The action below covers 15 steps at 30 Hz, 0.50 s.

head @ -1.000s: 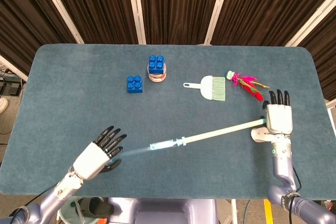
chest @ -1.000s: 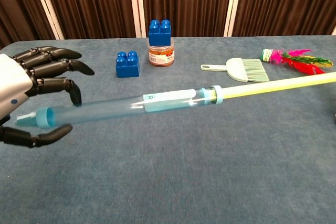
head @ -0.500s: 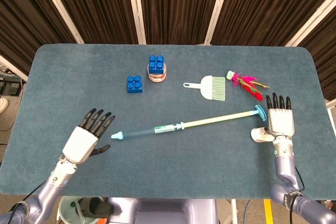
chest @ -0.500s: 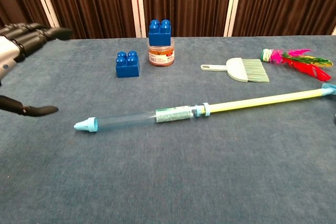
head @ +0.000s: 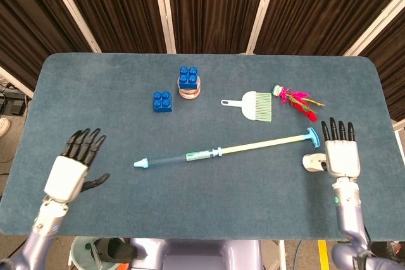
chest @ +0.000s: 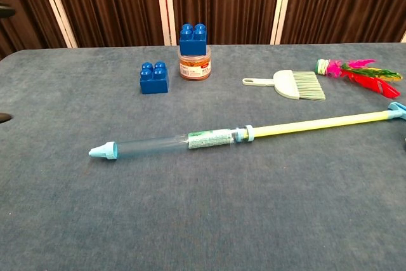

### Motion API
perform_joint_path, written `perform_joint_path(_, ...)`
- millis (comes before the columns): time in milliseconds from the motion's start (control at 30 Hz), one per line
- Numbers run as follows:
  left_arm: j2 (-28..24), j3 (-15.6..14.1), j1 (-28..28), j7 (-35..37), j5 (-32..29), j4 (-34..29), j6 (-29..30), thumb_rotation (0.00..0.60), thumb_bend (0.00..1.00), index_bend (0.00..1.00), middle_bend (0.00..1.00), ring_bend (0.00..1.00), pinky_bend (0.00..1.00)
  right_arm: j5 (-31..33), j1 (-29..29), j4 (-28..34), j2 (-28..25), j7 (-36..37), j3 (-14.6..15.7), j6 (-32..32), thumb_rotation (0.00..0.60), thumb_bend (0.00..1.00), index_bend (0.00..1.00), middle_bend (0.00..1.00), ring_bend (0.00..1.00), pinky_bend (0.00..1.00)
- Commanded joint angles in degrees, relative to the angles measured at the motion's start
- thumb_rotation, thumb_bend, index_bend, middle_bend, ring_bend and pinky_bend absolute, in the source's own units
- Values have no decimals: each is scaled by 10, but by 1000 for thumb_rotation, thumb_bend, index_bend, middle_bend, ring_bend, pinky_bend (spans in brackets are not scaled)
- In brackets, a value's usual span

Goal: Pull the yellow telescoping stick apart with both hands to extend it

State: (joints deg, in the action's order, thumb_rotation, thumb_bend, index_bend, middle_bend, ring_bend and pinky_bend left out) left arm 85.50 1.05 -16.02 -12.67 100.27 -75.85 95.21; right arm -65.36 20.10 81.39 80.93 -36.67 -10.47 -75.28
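While apart: one extended yellow stick (head: 224, 150), two blue blocks (head: 162, 101).

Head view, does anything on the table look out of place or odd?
Nothing looks spilled or damaged. The yellow telescoping stick lies extended at a slant on the table, with neither hand on it. One blue block sits on top of a small jar, which looks deliberate rather than odd.

Even, diffuse overhead light, both views bright enough. Shadows under objects on the desk (head: 209, 219) are short and soft (no hard edges anywhere). No glare on the cloth; only small highlights on the stick's clear tube (chest: 152, 146). Head view sharp corner to corner, desk edges slightly bowed. Chest view sharp mid-frame, near foreground a bit soft. Curtains (head: 209, 4) dark, detail still readable.
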Motion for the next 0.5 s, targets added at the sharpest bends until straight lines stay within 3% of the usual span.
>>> perform_joint_path(33, -63, -22, 32, -47, -72, -84, -51, 600, 46, 8, 3, 7, 118, -178, -75, 57, -60, 252, 56, -125, 600, 0, 0, 0, 0, 0)
perform_joint_path(133, -93, -17, 44, -67, -121, -133, -75, 600, 40, 0, 0, 0, 77, -202, -95, 81, -85, 292, 82, -132, 600, 0, 0, 0, 0, 0)
perform_joint_path(233, -125, -23, 58, 18, -105, -148, -55, 600, 29, 0, 0, 0, 61, -259, -111, 98, -130, 394, 134, -126, 600, 0, 0, 0, 0, 0)
perform_joint_path(300, -132, -23, 67, 52, -100, -143, -38, 600, 16, 0, 0, 0, 59, -271, -113, 101, -145, 420, 144, -122, 600, 0, 0, 0, 0, 0)
perform_joint_path(367, -146, -25, 78, 89, -98, -143, -26, 600, 11, 0, 0, 0, 58, -271, -117, 99, -157, 405, 145, -122, 600, 0, 0, 0, 0, 0)
perform_joint_path(500, -162, -23, 87, 108, -97, -139, -17, 600, 10, 0, 0, 0, 59, -231, -130, 99, -156, 304, 134, -116, 600, 0, 0, 0, 0, 0)
